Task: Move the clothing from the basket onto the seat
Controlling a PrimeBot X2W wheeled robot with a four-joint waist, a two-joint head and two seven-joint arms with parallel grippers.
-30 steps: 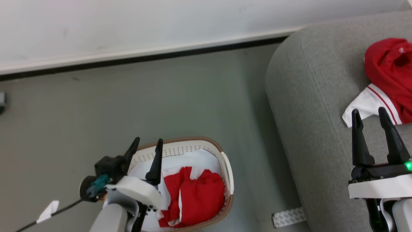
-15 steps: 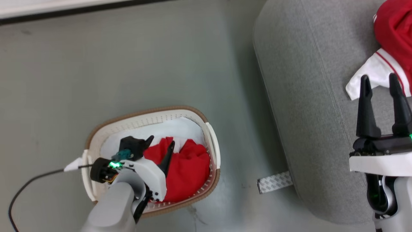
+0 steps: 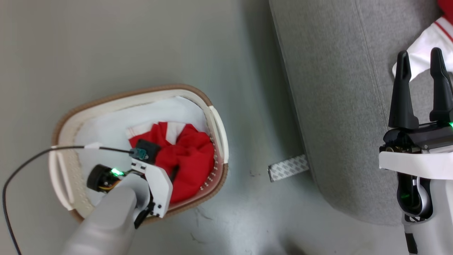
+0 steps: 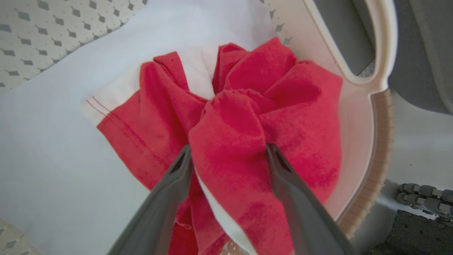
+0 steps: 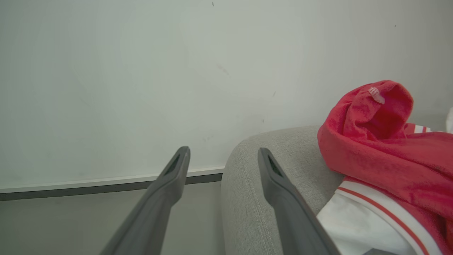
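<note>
Patterned tape strip (image 3: pixel 287 167) on grey floor (image 3: pixel 141 46)

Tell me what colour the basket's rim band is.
Brown, around cream-white walls. The basket rim shows best in the head view.

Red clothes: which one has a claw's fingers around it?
The red garment in the basket; the open left claw straddles its bunched fold. The other garment lies on the grey sofa.

left arm (image 3: pixel 106 219): pale forearm rises from lower left of the head view, wrist tipped steeply downward | left gripper (image 4: pixel 228 148): fingers spread wide | right gripper (image 3: pixel 419 53): fingers upright, parted wide | right wrist (image 3: pixel 416 161): lower right
</note>
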